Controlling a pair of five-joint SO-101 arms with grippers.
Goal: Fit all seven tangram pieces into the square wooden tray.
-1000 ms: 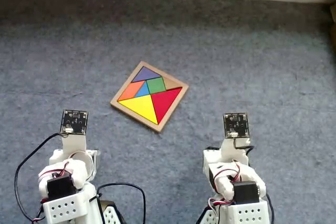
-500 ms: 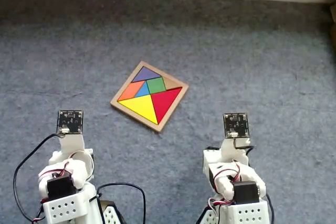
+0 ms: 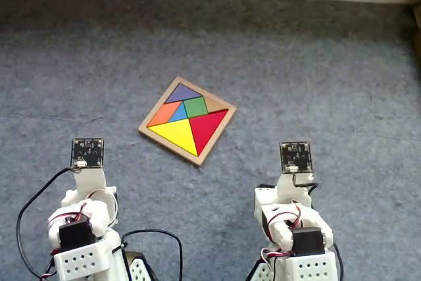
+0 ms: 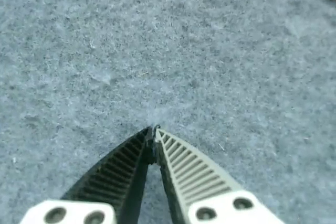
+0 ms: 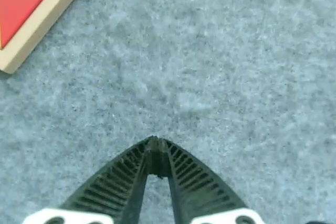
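Our left arm (image 3: 85, 192) has edged left slightly; left pincer (image 4: 153, 129) and right pincer (image 5: 155, 140) are pressed together, empty. Seven pieces (image 3: 191, 126) fill the tray (image 3: 142, 128), so we judge only retreat remains.

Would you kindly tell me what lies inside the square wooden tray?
The tray holds purple, green, orange, blue, yellow and red pieces, edge to edge, hiding most of its floor. The tan patch beside green is the seventh piece.
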